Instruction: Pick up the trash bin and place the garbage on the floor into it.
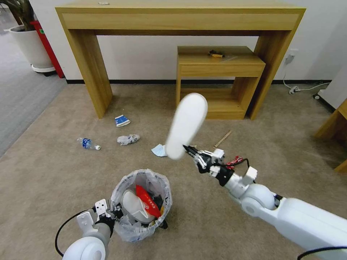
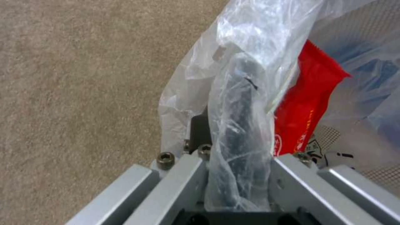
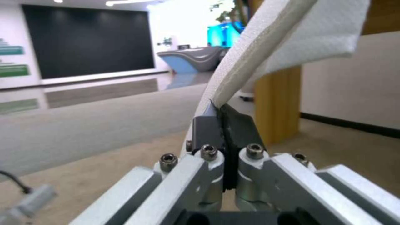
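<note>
The trash bin [image 1: 124, 229], black with a crinkled plastic liner, hangs low at the front left over the floor [image 1: 50, 180]. My left gripper [image 1: 115, 213] is shut on its rim [image 2: 243, 103], pinching liner and wall together. Inside lie a white slipper [image 1: 134, 206] and a red wrapper [image 1: 147, 200] [image 2: 306, 103]. My right gripper [image 1: 188, 149] [image 3: 223, 109] is shut on the edge of a second white slipper [image 1: 186, 124] [image 3: 287, 37], held up in the air to the right of and beyond the bin. Garbage on the carpet: carton [image 1: 122, 120], bottle [image 1: 87, 143], crumpled plastic [image 1: 128, 139], blue mask [image 1: 158, 150], wooden stick [image 1: 223, 138], red item [image 1: 236, 159].
A tall wooden desk [image 1: 180, 20] stands against the back wall with a low wooden shelf table [image 1: 220, 81] under it. A white plant pot [image 1: 30, 45] stands at the back left on grey carpet. Another wooden piece [image 1: 334, 126] and a cable [image 1: 300, 88] are at the right.
</note>
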{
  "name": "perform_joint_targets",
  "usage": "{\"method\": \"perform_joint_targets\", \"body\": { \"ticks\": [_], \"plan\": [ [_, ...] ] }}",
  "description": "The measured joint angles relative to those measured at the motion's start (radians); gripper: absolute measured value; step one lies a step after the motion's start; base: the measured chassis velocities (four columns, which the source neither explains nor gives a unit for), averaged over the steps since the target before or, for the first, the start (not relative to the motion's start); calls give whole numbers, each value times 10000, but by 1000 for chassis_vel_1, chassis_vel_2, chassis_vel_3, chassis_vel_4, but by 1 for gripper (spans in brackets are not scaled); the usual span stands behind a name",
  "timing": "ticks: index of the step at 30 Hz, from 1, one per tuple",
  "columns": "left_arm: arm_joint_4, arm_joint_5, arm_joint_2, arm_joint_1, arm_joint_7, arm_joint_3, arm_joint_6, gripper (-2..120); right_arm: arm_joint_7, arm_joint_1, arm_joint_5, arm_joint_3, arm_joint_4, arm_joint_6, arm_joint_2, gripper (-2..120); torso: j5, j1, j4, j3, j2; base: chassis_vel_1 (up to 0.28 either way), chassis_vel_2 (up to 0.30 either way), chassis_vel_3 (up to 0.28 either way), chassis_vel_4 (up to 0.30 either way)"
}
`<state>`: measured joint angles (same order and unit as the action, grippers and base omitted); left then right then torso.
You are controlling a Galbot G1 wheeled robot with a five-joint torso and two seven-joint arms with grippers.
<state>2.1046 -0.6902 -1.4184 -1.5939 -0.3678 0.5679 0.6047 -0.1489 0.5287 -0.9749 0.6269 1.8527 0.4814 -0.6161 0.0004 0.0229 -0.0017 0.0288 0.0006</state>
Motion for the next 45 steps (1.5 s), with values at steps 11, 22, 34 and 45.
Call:
{"method": "perform_joint_targets", "body": {
  "ticks": [11, 22, 34, 45],
  "plan": [
    [3, -122, -8, 163, -94, 74, 28, 0, 444, -2120, -184, 2256, 407, -178, -602, 0, -7, 1, -3, 2, 0, 0, 0, 0, 0],
    [343, -591, 151, 139, -217, 598, 69, 0, 696, -3379, -41, 4233, 0, -184, -1353, 0, -3, 1, -2, 1, -1, 0, 0, 0, 0],
    [608, -1014, 466, 113, -301, 996, 109, 0, 791, -3289, 283, 4838, -391, -113, -1527, 0, -2, 1, -2, 1, 0, 0, 0, 0, 0],
    [796, -1078, 431, 65, -319, 985, 113, 0, 968, -2812, 583, 4949, -900, -54, -1636, 0, -1, 0, -2, 1, 0, 0, 0, 0, 0]
  ]
}}
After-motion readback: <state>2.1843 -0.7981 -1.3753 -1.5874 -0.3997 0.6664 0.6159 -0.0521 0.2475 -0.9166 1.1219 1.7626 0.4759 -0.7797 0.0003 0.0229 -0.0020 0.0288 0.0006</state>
